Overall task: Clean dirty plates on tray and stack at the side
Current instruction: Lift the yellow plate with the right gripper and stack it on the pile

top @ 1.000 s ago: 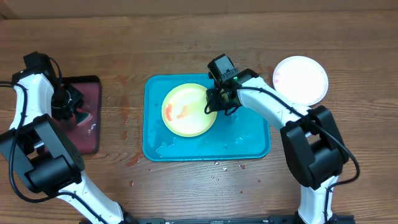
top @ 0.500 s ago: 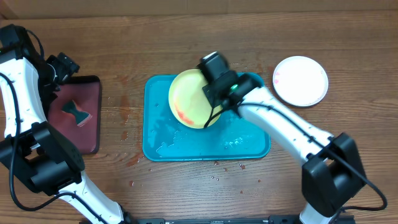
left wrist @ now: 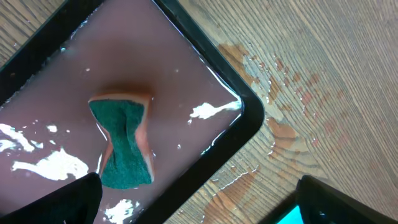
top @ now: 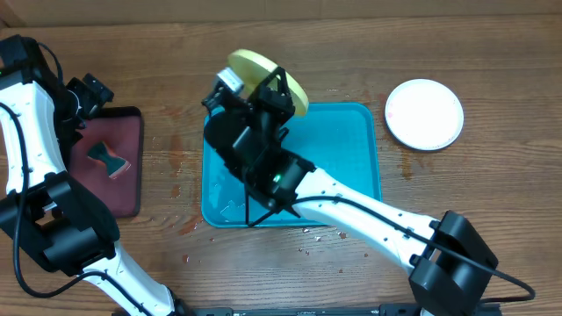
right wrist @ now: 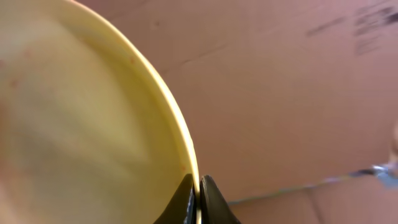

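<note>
Round yellow-green plastic plate (top: 250, 66), lifted off the teal rectangular tray (top: 351, 149) since the earlier frame, tilted above its far-left corner, rim pinched by right pincer (right wrist: 199, 190); left pincer (top: 85, 94) spread. Risk: thin rim grip slipping.

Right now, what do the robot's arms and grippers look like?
Both the left arm and right arm have white tubular links, bulky black joint housings and thin black cables running alongside. The left gripper and right gripper have black fingers.
</note>
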`<state>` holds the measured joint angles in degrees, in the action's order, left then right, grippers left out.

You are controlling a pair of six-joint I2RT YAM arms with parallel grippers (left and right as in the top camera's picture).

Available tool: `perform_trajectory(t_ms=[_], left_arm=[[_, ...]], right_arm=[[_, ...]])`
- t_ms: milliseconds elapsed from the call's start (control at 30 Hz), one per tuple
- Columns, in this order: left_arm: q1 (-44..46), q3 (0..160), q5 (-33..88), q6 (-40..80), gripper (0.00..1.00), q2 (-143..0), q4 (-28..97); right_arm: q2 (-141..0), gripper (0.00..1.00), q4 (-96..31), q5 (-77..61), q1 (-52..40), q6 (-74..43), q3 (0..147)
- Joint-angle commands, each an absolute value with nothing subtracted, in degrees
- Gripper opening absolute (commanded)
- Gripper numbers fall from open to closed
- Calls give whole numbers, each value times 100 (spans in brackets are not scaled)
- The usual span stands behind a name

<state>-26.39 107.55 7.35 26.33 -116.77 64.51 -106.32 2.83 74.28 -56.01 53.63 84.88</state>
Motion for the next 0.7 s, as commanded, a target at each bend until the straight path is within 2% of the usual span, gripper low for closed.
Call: perform_trajectory(t_ms=[0,33,67,100,133,167,233,300,367,500,533,667], left_arm=[[-2670,10798,794,2569,100,-11636,6449],[-2670,10798,794,2569,100,-11636,6449],[-2670,10798,794,2571,100,-11636,6449],[-2670,10798,794,2569,100,-11636,6449],[-2670,10798,794,2569,100,-11636,6449],[-2670,10798,794,2569,100,-11636,6449],[-2670,10798,794,2569,100,-11636,6449],[-2670,10798,794,2569,100,-11636,6449],[-2670,10798,794,2569,100,-11636,6449],[-2670,10798,794,2569,100,-11636,6449],[-2670,10798,794,2569,100,-11636,6449],[-2670,10798,794,2569,100,-11636,6449]], right_arm=[[-10490,4,554,7924,-5618,5183,8584],[-10490,4,460,7915,-5596,4735,8576],[-10490,4,-548,7456,-5487,3358,8530],[-10490,4,-1280,6871,-5419,2941,8519],[-10514,4,-2482,5395,-5264,2742,8514],[-10525,4,-3164,4499,-5094,2598,8514],[-10447,4,-3253,5070,-4971,1645,8527],[-10272,4,-3124,5483,-4849,1184,8527],[-9933,4,-3039,5043,-4504,996,8527],[-9343,4,-3301,2722,-3127,134,8527],[-9282,4,-3511,1372,-2158,-283,8527],[-9598,4,-4082,-921,-126,-670,8512]])
